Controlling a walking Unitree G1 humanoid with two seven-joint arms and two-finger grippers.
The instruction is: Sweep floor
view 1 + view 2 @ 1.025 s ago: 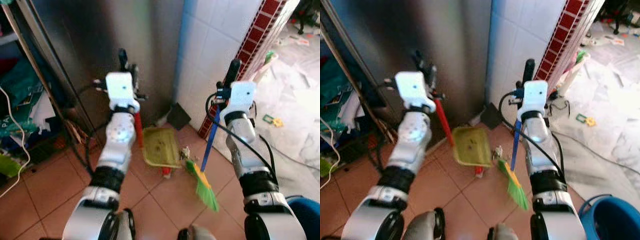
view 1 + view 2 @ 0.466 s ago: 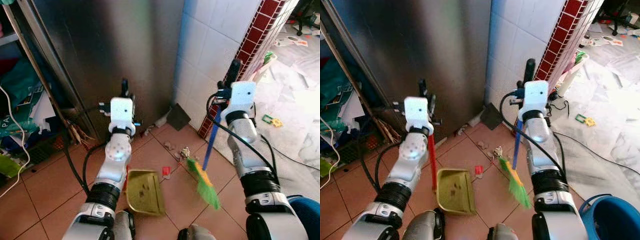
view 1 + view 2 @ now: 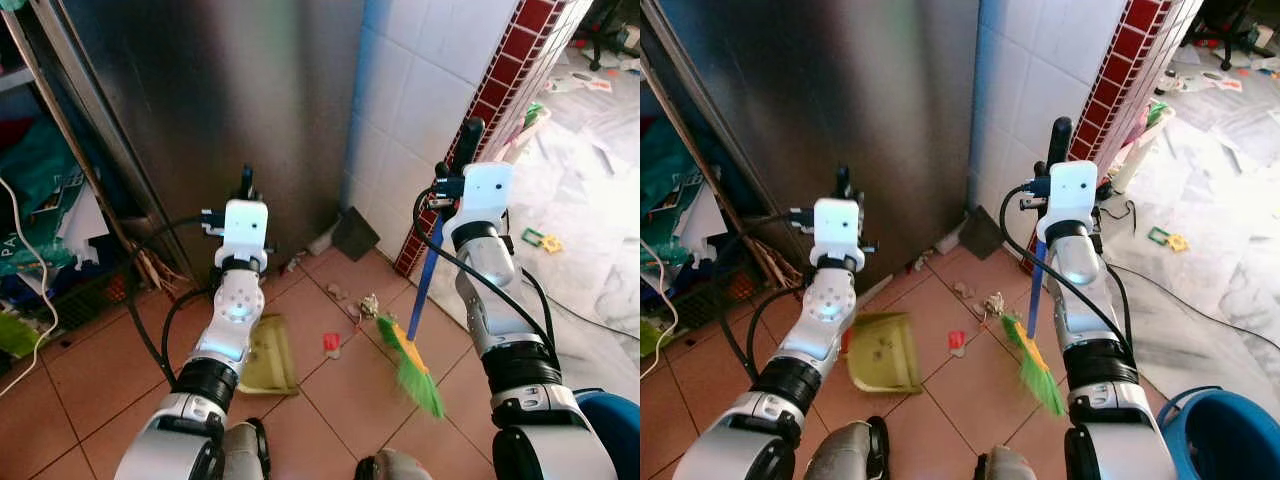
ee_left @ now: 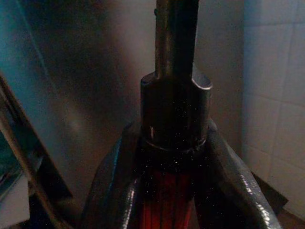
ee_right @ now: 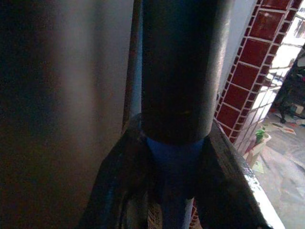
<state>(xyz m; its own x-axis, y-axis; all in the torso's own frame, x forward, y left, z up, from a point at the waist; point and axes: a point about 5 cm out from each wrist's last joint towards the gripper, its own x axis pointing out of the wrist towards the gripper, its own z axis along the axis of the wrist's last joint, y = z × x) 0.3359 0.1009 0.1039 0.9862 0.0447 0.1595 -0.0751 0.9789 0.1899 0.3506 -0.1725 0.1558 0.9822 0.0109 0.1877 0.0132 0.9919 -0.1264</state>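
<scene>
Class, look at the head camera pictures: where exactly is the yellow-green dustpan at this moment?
The dustpan lies on the terracotta floor tiles on the robot's left, partly under its left arm, with a small red scrap between it and the green broom head.

Glossy wall tiles (image 3: 420, 90), seemingly plastic dustpan (image 3: 265, 355)

I count one broom (image 3: 415, 340) in my right gripper (image 5: 176, 157) and one dustpan (image 3: 880, 352) in my left gripper (image 4: 169, 191). One small red scrap (image 3: 331, 342) lies on the tiles, with one blue bucket (image 3: 1220, 440) nearby.
</scene>
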